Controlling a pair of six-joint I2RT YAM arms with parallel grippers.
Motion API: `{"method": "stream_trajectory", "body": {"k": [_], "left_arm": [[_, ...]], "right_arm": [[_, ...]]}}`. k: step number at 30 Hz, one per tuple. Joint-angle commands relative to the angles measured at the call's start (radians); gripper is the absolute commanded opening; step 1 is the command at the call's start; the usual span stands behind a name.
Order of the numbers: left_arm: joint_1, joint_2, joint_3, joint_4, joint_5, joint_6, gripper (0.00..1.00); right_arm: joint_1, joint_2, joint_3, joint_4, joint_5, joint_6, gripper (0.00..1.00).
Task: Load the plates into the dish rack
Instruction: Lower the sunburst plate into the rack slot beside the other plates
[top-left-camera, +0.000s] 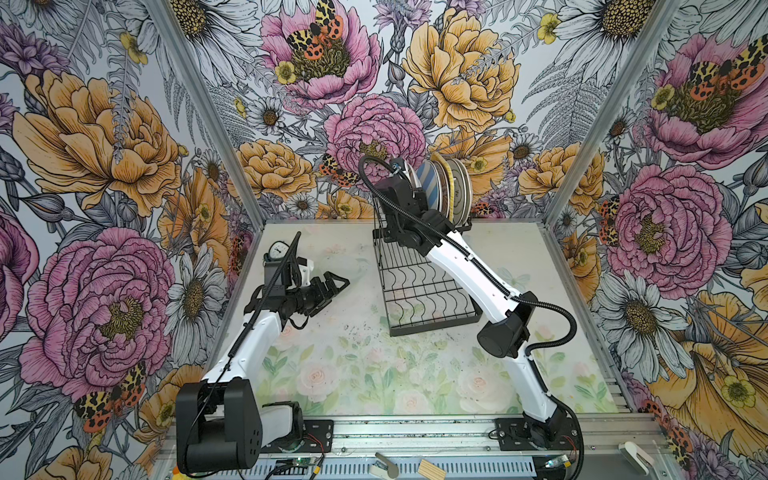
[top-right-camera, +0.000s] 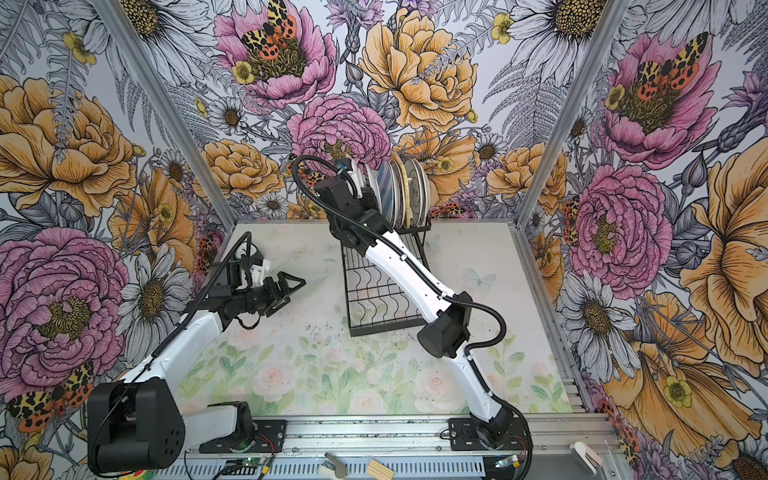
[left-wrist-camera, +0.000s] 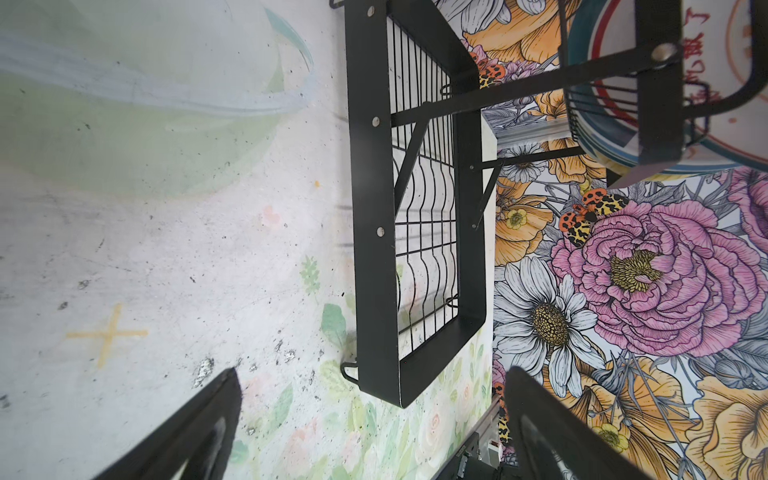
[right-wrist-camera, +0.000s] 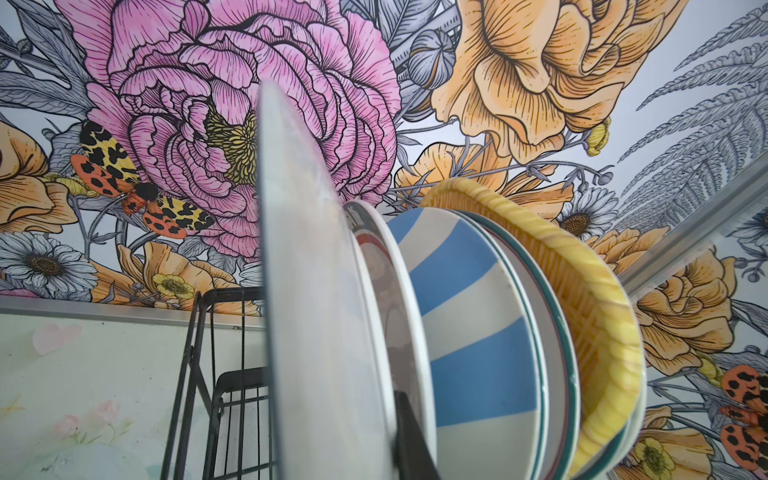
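The black wire dish rack (top-left-camera: 428, 291) (top-right-camera: 382, 291) stands at the back middle of the table. Several plates (top-left-camera: 453, 187) (top-right-camera: 409, 191) stand on edge in a row on its raised shelf, among them a blue-and-white striped one (right-wrist-camera: 465, 332) and a yellow woven-look one (right-wrist-camera: 582, 291). My right gripper (top-left-camera: 409, 178) (right-wrist-camera: 353, 449) is shut on a white plate (right-wrist-camera: 307, 291) at the left end of that row; one finger (right-wrist-camera: 411, 436) shows between it and its neighbour. My left gripper (top-left-camera: 332, 286) (left-wrist-camera: 372, 374) hangs open over the table, left of the rack (left-wrist-camera: 374, 208), holding nothing.
A small clock (top-left-camera: 279, 249) sits behind the left arm near the back left wall. The rack's lower tray (top-left-camera: 419, 307) holds no plates. Small loose items (top-left-camera: 384, 465) lie on the front rail. Floral walls close in the table on three sides.
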Motion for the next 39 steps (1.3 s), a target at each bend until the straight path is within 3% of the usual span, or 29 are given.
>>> {"method": "stream_trajectory", "body": {"k": [1,13,39], "left_arm": [[0.01,0.008,0.017,0.03,0.013,0.032,0.99],[0.015,0.027,0.029,0.034,0.022,0.038,0.99],[0.03,-0.009,-0.008,0.036,0.023,0.034,0.99]], "right_arm": [[-0.016,0.012,0.036,0.045,0.025,-0.021,0.0],[-0.017,0.018,0.033,0.05,-0.014,-0.035,0.0],[0.002,0.007,-0.033,0.05,0.015,-0.011,0.0]]}}
